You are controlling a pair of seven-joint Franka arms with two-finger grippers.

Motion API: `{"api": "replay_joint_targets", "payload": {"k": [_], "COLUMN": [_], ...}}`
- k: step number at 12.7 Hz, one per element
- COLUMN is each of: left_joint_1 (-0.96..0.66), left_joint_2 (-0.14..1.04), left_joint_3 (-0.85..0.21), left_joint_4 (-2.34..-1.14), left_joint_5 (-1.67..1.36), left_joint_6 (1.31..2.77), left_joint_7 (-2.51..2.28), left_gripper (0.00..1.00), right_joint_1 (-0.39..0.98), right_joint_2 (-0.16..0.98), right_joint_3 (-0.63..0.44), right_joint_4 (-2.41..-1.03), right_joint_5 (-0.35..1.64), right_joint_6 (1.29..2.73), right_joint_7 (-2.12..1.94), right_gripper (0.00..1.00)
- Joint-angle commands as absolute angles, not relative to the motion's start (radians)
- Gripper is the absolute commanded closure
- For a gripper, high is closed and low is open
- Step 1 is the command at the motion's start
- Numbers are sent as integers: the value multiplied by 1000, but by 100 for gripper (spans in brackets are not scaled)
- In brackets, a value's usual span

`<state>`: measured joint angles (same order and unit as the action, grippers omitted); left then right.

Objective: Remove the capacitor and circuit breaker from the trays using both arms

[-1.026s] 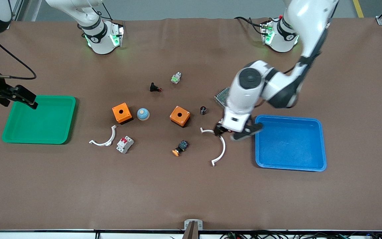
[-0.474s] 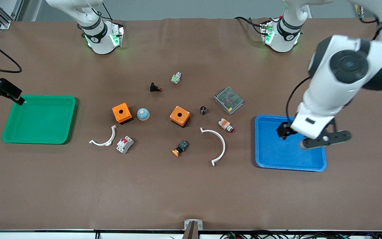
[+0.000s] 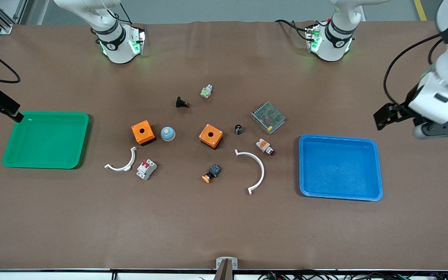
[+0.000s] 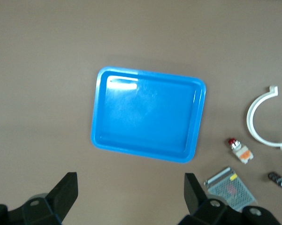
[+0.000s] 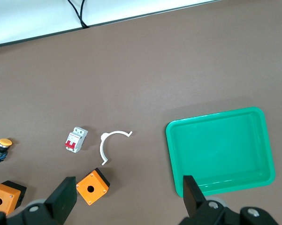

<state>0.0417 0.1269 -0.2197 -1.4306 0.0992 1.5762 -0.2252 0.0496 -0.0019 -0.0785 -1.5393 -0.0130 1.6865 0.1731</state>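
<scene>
The capacitor (image 3: 238, 129), a tiny black cylinder, stands on the table between an orange box (image 3: 211, 136) and a grey power supply (image 3: 268, 117); it also shows in the left wrist view (image 4: 277, 179). The breaker (image 3: 146, 169), white-grey with a red label, lies beside a small white arc (image 3: 122, 163), and shows in the right wrist view (image 5: 76, 139). My left gripper (image 3: 399, 122) is open and empty in the air above the table, past the blue tray (image 3: 340, 167) at the left arm's end. My right gripper (image 3: 2, 107) is open and empty by the green tray's (image 3: 45, 140) corner.
A second orange box (image 3: 143, 132) sits next to a blue dome (image 3: 167, 133). A black-blue switch with an orange cap (image 3: 211, 173), a large white arc (image 3: 256, 171), a white button with red parts (image 3: 265, 146), a black button part (image 3: 181, 103) and a green-silver part (image 3: 206, 91) lie mid-table.
My left gripper has swung from over the white button, across the blue tray, to past the tray at the left arm's end. My right gripper has drawn back a little from the green tray.
</scene>
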Motion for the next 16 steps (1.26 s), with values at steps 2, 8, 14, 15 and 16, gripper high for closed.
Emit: {"api": "replay_joint_targets", "payload": {"k": [2, 8, 14, 15, 16], "left_joint_1": [-5, -12, -18, -17, -15], "left_joint_2": [-10, -64, -60, -60, -58], "left_joint_3": [-92, -86, -95, -95, -95], "left_joint_4": [-1586, -1625, -1620, -1620, -1620], "left_joint_5": [3, -5, -5, -5, -5], "left_joint_6": [1565, 1574, 1583, 1580, 1580], "left_joint_7": [-137, -135, -135, -133, -133], "left_gripper": [0, 0, 0, 0, 0], "right_joint_1": [32, 11, 8, 8, 8], "right_joint_2": [6, 6, 6, 6, 6], "right_joint_3": [-64, -55, -57, -57, -57], "right_joint_4": [-1514, -1513, -1513, -1513, -1513], "right_joint_5": [-9, -9, -11, -9, -9], "right_joint_6": [1666, 1669, 1672, 1671, 1669], "right_joint_7": [190, 190, 189, 189, 189], "right_gripper": [0, 0, 0, 0, 0]}}
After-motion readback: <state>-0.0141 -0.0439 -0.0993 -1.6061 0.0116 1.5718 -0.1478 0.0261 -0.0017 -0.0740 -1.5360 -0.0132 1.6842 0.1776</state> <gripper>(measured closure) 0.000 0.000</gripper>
